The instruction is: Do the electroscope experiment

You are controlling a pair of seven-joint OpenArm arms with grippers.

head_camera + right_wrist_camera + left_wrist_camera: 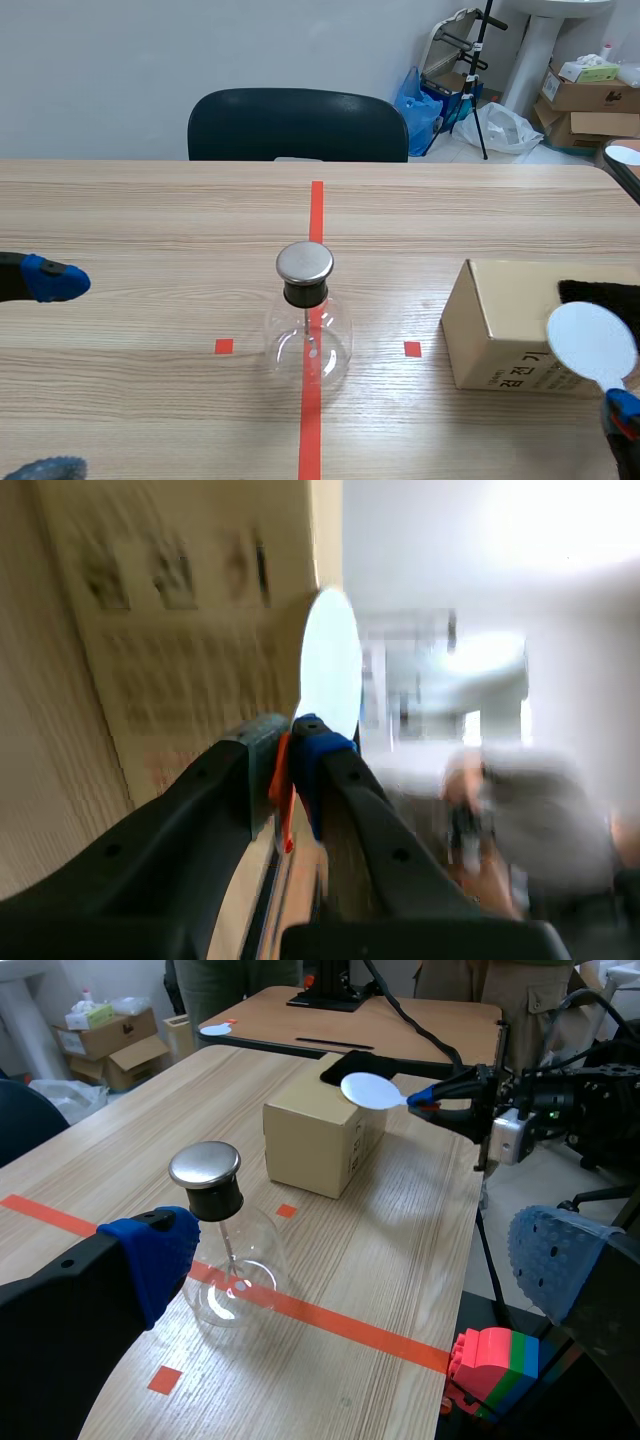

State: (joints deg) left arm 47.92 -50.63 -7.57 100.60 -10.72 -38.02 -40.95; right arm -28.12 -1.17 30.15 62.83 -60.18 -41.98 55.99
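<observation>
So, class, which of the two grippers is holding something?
The right gripper: it is shut on the stem of the white disc. The left gripper stands open, holding nothing.

Scene view: bright, even, diffuse room light. The table (150, 220) is uniformly lit, with no hard shadows. The electroscope flask (307, 335) throws only a faint soft shadow, with small specular spots on the glass and a dull sheen on its metal cap (304, 262). The front face of the cardboard box (500, 330) is darker than its top. Left wrist view: same light; the left gripper (355, 1260) pads (555, 1260), close to the lens, are slightly soft. Right wrist view: heavily blurred, the box print unreadable, the background overexposed. The white disc (330, 660) glares, and the right gripper (292, 738) is a dark silhouette.
</observation>
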